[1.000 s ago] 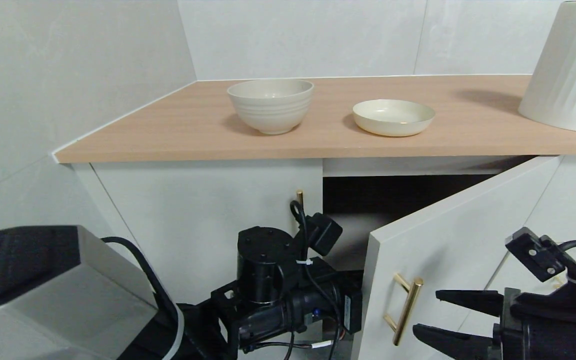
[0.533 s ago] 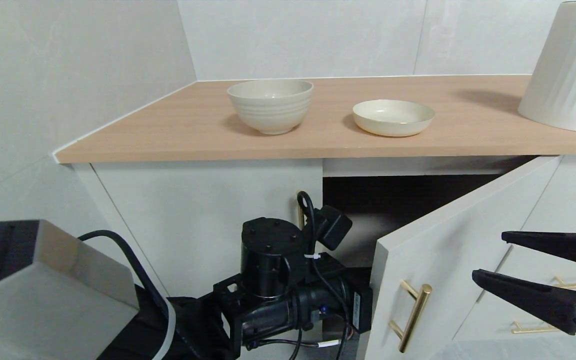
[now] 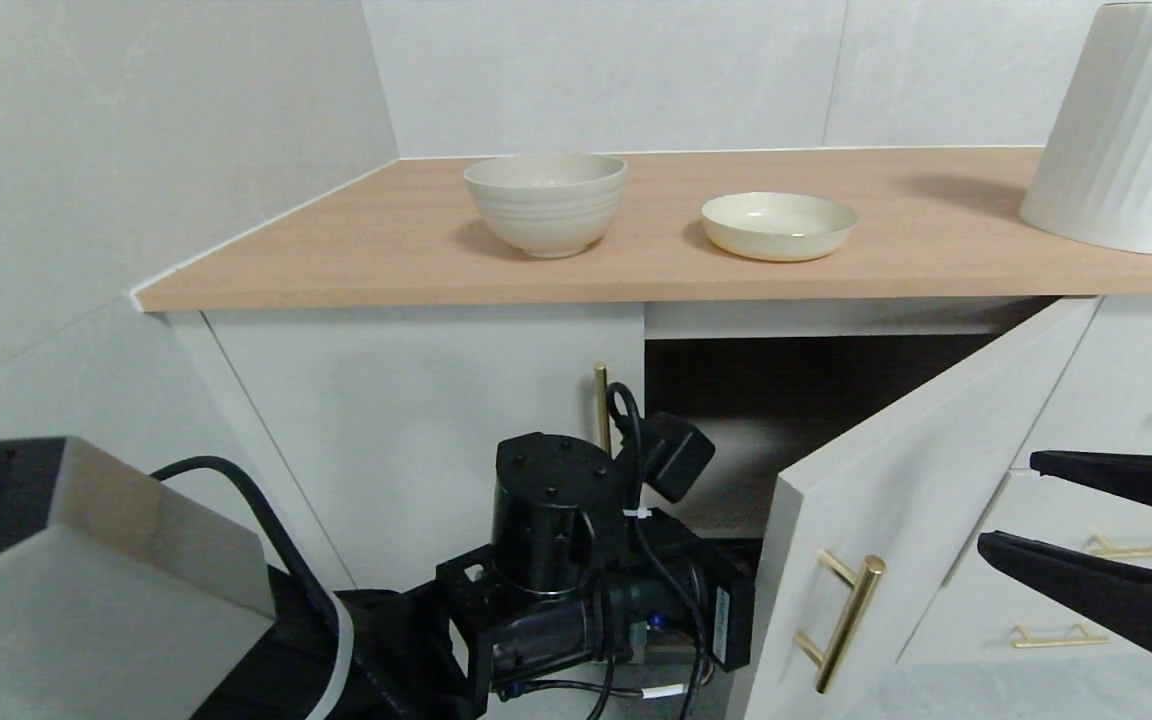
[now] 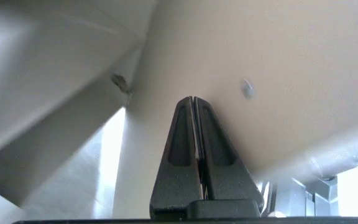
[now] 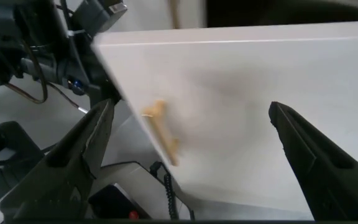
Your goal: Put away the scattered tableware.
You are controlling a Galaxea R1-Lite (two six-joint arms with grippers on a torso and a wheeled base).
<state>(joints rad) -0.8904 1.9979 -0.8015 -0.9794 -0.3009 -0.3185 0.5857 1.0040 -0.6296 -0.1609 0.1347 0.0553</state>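
Jaws are spread on the right gripper (image 3: 1008,502) and pressed together on the left gripper (image 4: 191,102); well above them, the bowl (image 3: 546,203) seems stiff, slippery and fragile, best taken at its rim.

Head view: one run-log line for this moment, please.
bowl, plate: on counter | cabinet door: open | right gripper: open, facing door | left gripper: shut

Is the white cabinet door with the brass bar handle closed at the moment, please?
No, the white cabinet door stands swung open, exposing the dark cabinet interior.
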